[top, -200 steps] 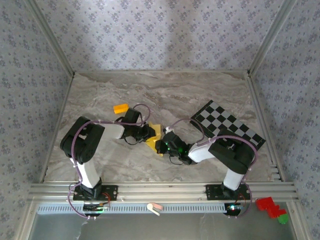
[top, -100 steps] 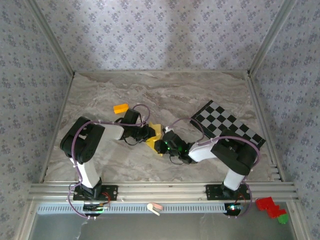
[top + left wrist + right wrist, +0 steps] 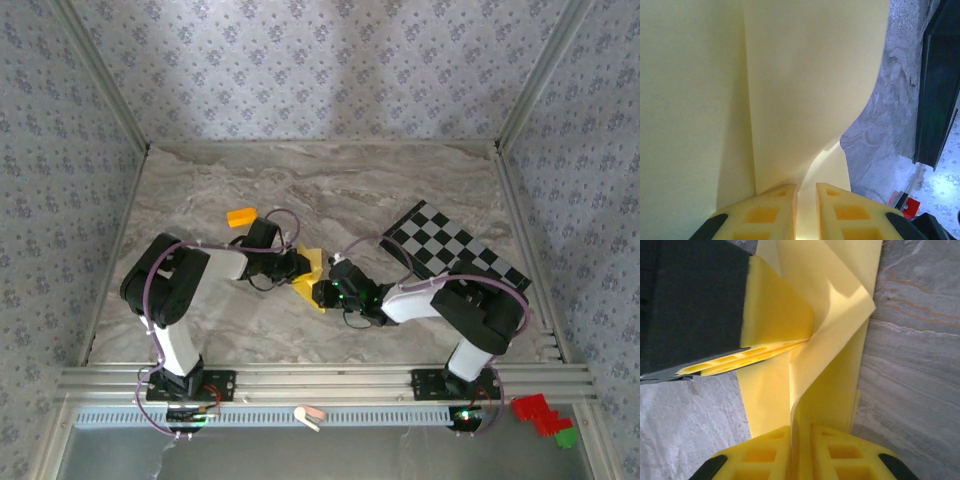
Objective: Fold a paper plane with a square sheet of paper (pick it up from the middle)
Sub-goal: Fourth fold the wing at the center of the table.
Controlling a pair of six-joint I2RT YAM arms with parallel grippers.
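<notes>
The thin pale-yellow square sheet of paper (image 3: 312, 268) is plain and unmarked. It is not flat but bent into several layers, with one straight fold line and a soft curved flap. It sits near the middle of the grey marbled table (image 3: 400, 190), directly between the two pincers, which meet over it. The left pincer (image 3: 805, 192) is nearly closed, and its yellow fingers pinch one layer from the side. The right pincer (image 3: 801, 432) is also narrow, and a standing edge of the sheet runs down between its fingers, so it holds the paper too. From above, the pincers cover some of the sheet but a good part of it shows between them. In the left wrist view the paper is very close and its borders are cut off. I cannot tell how many layers each pincer holds.
</notes>
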